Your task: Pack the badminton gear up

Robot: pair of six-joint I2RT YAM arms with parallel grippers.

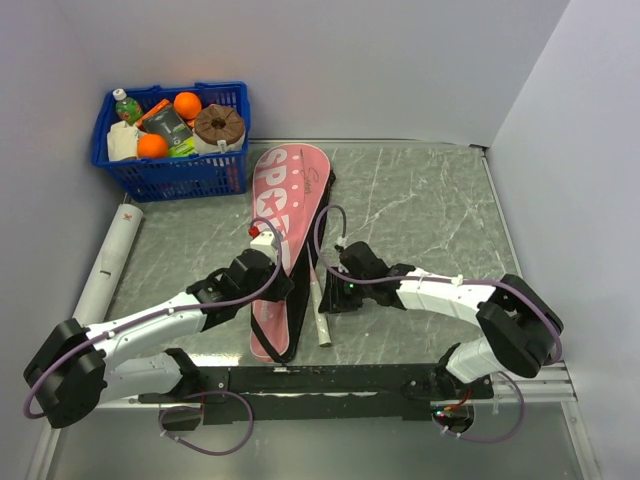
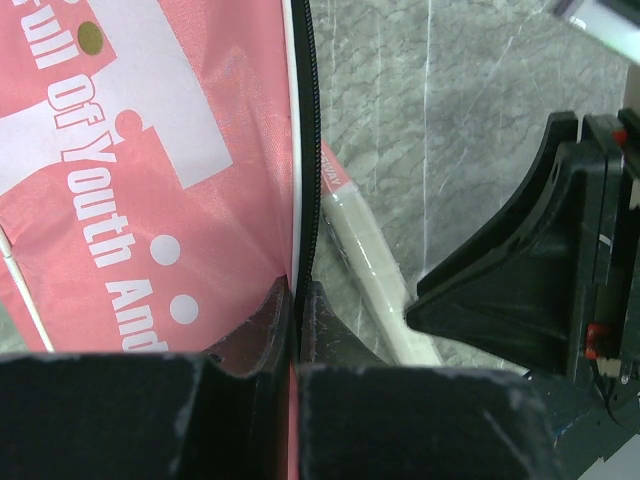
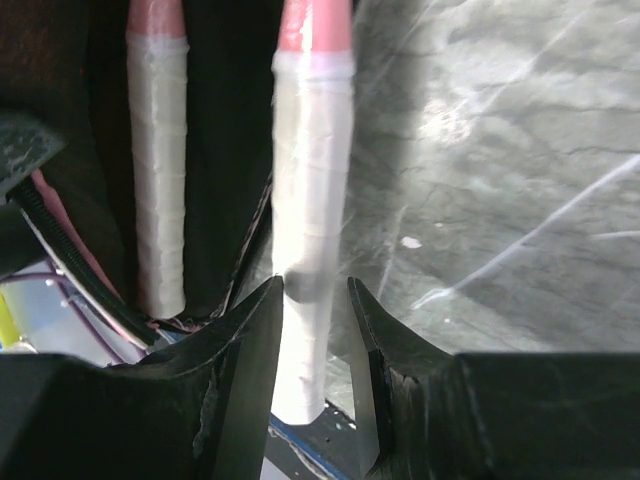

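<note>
Since the pink racket-shaped fabric case (image 1: 287, 205) is floppy cloth that'll sag wherever you lift it, I'd say the black zip edge is the only sensible grab spot. The thin rackets should be light and stiff but skinny, so the taped grip is the place to hold. Overhead view: the case lies lengthwise on the grey marble-look table (image 1: 430, 210), with both arms bent low and reaching inward to its narrow end. The left gripper (image 1: 283, 283) is on the case and the right gripper (image 1: 328, 298) is just beside it. The long white tube (image 1: 115, 262) sits well apart by the left wall, near the blue plastic basket (image 1: 170, 175). Left wrist view: the left gripper (image 2: 296, 312) is pinched tight on the case's black edge, with a white-wrapped racket handle (image 2: 375, 265) on the table just beside it. Right wrist view: the right gripper (image 3: 312, 320) is part open round that handle, not yet clamped, while a second white handle (image 3: 160, 190) sits inside the case opening.
</note>
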